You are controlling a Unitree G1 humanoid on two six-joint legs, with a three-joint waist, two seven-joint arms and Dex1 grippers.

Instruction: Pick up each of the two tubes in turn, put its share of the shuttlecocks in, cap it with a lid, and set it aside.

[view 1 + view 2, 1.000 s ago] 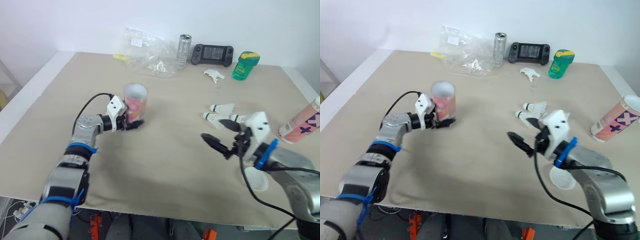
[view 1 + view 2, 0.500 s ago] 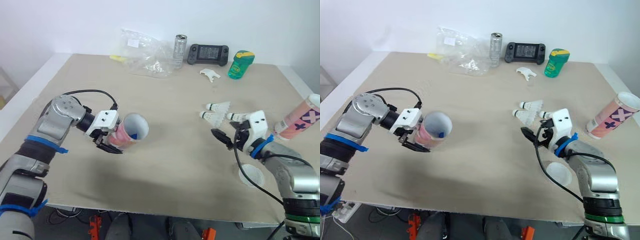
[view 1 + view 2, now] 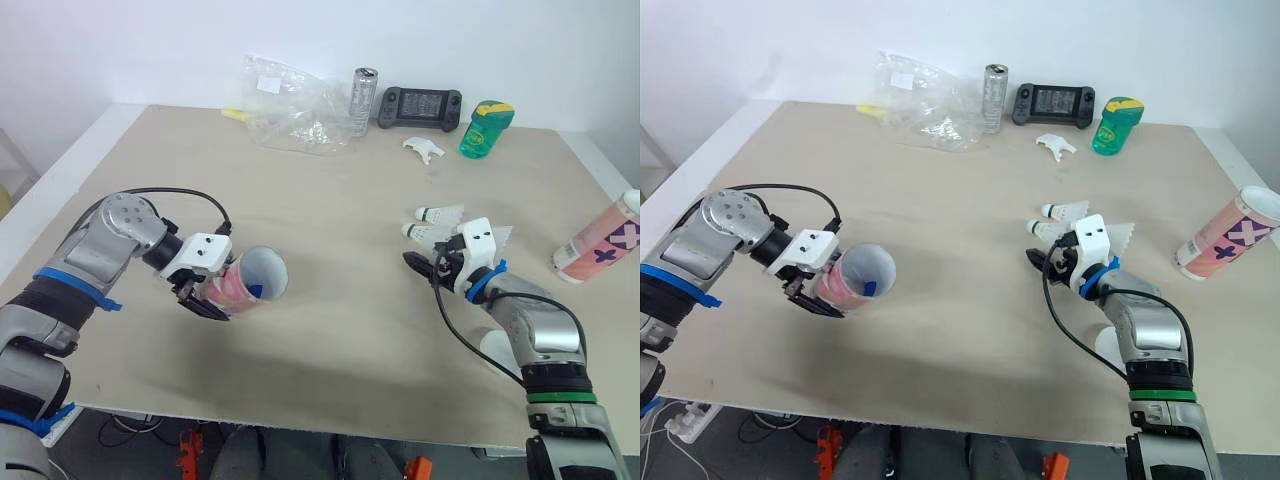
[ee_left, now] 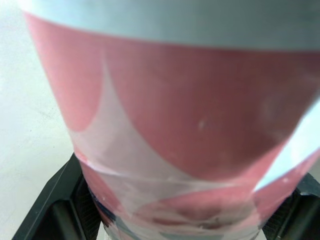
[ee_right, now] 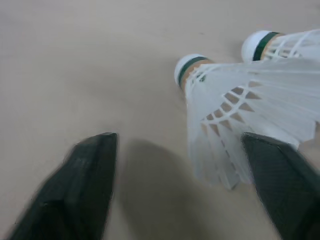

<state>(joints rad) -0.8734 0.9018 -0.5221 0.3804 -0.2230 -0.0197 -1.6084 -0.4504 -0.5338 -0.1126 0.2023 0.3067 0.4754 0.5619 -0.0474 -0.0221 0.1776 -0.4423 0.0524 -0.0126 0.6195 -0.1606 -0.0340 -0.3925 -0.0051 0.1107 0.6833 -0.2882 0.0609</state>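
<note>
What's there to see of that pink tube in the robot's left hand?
The tube is a cardboard-looking cylinder, pink with white shapes and a pale rim band. Its open mouth, white inside with a blue mark, tilts toward the robot's right. The left hand clamps its lower end, apparently clear of the table.

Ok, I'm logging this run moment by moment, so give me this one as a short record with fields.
left gripper: shut on first tube, held tilted, open mouth toward the right arm
right gripper: open, low at the shuttlecocks, nothing gripped
second tube: near the right edge of the table, capped
lid: on the table by the right forearm
stage: first tube in hand, no lid on it
</note>
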